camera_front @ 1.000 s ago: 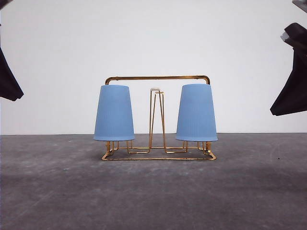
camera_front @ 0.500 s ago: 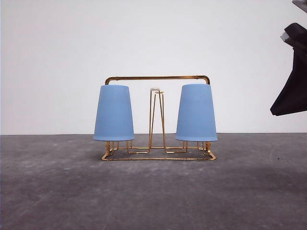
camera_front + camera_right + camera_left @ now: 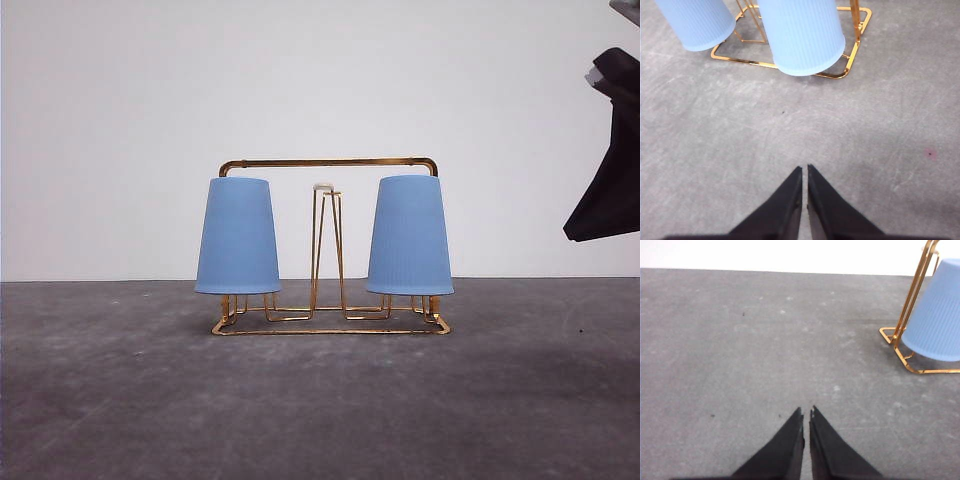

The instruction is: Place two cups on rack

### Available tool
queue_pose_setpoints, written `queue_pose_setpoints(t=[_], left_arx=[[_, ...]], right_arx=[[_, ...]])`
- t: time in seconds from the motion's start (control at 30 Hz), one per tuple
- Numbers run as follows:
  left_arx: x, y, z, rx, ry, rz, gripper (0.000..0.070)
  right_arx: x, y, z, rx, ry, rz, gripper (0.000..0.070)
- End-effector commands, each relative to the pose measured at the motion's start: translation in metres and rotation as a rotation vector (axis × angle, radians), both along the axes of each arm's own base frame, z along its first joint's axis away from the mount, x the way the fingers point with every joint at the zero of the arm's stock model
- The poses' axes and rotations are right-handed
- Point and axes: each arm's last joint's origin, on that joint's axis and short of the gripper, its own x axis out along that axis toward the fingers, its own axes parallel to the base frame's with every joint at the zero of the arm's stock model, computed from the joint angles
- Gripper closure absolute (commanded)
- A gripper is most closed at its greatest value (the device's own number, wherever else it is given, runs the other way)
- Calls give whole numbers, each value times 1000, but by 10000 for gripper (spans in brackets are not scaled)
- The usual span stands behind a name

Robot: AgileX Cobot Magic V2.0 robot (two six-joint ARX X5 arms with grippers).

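The gold wire rack (image 3: pixel 328 162) stands mid-table. Two light blue cups sit upside down over its outer pegs, the left cup (image 3: pixel 237 236) and the right cup (image 3: pixel 409 236); the white-tipped middle pegs (image 3: pixel 324 187) are bare. In the left wrist view my left gripper (image 3: pixel 806 413) is shut and holds nothing, over bare table well away from a cup (image 3: pixel 936 315) and the rack's end (image 3: pixel 910 302). In the right wrist view my right gripper (image 3: pixel 804 170) is shut on nothing, apart from the rack's base (image 3: pixel 856 47) and both cups (image 3: pixel 802 32) (image 3: pixel 695 20).
The grey table (image 3: pixel 320 400) stretches open in front of the rack, with a white wall behind it. My right arm (image 3: pixel 608 190) hangs dark at the upper right edge of the front view, above the table.
The dark left arm at the front view's left edge a second ago has withdrawn out of that view. Cups, rack and right arm have not moved.
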Motion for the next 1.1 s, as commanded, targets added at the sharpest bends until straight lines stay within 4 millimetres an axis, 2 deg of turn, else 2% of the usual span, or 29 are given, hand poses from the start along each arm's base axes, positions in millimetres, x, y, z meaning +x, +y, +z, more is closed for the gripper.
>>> queue_pose_setpoints(t=[0.0, 0.2, 0.8, 0.9, 1.07], left_arx=[[1, 1, -4, -5, -11, 3, 700], [4, 1, -8, -5, -67, 20, 700], [4, 1, -8, -5, -71, 20, 700], [4, 1, -8, -5, -71, 20, 700], [4, 1, -8, -5, -70, 20, 700]], right_arx=[[2, 1, 4, 6, -16, 4, 686], [2, 1, 4, 6, -15, 4, 686], [1, 0, 5, -32, -46, 15, 686], [-7, -8, 6, -163, -125, -21, 686], [-30, -34, -9, -187, -241, -220, 686]])
